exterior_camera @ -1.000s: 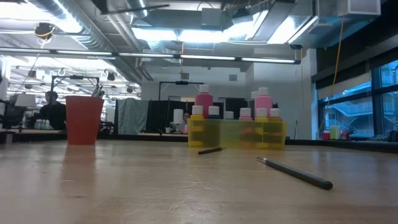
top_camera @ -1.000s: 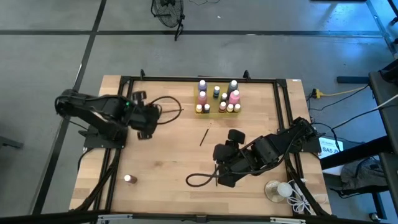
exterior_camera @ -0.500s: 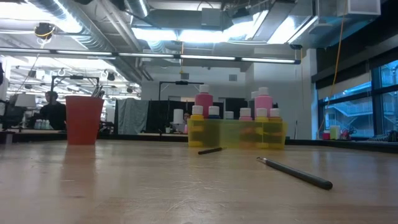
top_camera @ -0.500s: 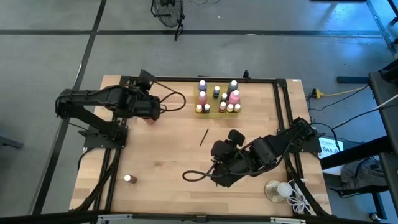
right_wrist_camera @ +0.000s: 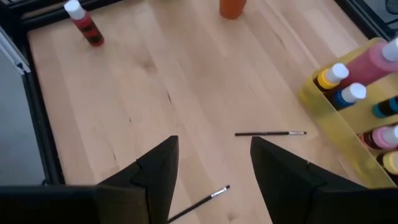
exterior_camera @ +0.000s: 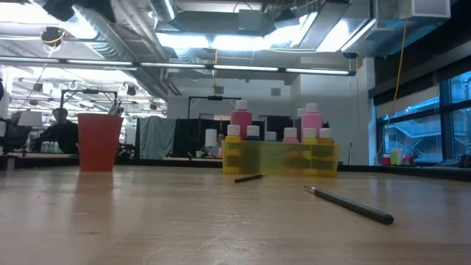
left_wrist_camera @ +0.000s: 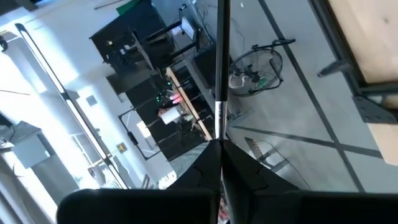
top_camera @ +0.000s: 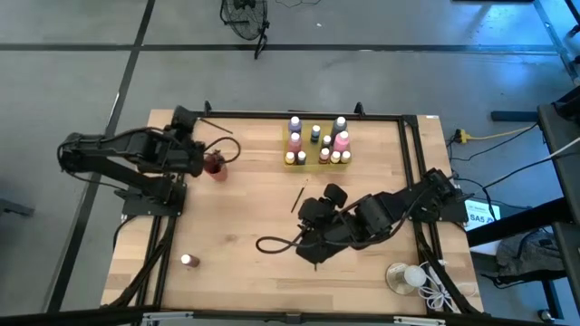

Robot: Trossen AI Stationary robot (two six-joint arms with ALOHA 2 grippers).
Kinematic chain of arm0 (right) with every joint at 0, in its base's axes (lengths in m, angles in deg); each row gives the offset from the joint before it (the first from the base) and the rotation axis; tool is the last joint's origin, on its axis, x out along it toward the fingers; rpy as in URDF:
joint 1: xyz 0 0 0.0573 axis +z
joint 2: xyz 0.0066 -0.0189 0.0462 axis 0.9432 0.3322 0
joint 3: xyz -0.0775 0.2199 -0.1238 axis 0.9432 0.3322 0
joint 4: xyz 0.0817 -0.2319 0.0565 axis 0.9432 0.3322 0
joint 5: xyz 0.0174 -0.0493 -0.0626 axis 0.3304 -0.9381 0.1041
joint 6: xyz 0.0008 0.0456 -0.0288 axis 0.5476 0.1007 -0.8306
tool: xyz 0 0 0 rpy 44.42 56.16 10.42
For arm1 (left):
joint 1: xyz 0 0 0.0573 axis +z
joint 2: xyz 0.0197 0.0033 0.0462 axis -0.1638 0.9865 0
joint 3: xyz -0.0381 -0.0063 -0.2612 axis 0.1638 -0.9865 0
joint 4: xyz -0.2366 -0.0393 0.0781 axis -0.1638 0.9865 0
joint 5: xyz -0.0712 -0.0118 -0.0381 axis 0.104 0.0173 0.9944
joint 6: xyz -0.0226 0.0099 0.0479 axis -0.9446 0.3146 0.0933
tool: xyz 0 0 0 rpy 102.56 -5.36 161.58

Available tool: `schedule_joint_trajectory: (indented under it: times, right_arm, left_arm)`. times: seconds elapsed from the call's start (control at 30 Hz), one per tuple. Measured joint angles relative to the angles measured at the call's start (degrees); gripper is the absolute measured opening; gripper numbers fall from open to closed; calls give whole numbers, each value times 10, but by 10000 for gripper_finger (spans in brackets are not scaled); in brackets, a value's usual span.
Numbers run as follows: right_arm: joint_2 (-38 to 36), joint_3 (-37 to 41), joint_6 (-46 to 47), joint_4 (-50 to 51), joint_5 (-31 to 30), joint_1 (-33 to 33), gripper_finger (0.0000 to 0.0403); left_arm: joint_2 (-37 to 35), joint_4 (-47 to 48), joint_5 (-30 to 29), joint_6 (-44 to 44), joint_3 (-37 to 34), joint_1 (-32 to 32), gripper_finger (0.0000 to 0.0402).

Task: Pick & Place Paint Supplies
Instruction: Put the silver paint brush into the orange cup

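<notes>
Gripping a brush (left_wrist_camera: 219,93): left claw (left_wrist_camera: 220,163), clamped. Right claw (right_wrist_camera: 214,165) spread; second brush (right_wrist_camera: 199,202) just beneath, on counter (right_wrist_camera: 124,99).

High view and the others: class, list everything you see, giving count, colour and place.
Table: one, pale wood.
Tray: one, yellow, far side.
Bottles: several, white-capped, in tray.
Loose bottle: one, red, front left.
Cup: one, red, left side.
Loose brushes: two, dark, mid-table.
Dish: one, clear, holding white ball, front right.
Left tool: shut on third brush, by cup.
Right tool: open, above mid-table.
</notes>
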Motion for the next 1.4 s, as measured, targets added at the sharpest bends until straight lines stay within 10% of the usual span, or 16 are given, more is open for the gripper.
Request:
schedule_joint_trajectory:
  times: [0.47, 0.77, 1.4]
  right_arm:
    - [0, 0, -16, -25, 3, -10, 203]
    - [0, 0, -16, -39, 3, -10, 203]
    - [0, 0, -3, -58, 4, -6, 203]
  left_arm:
    - [-60, 0, 38, -5, -205, -14, 2]
    - [-62, -2, 86, -37, -184, -58, 3]
    - [-153, -2, 131, -52, -195, 47, 3]
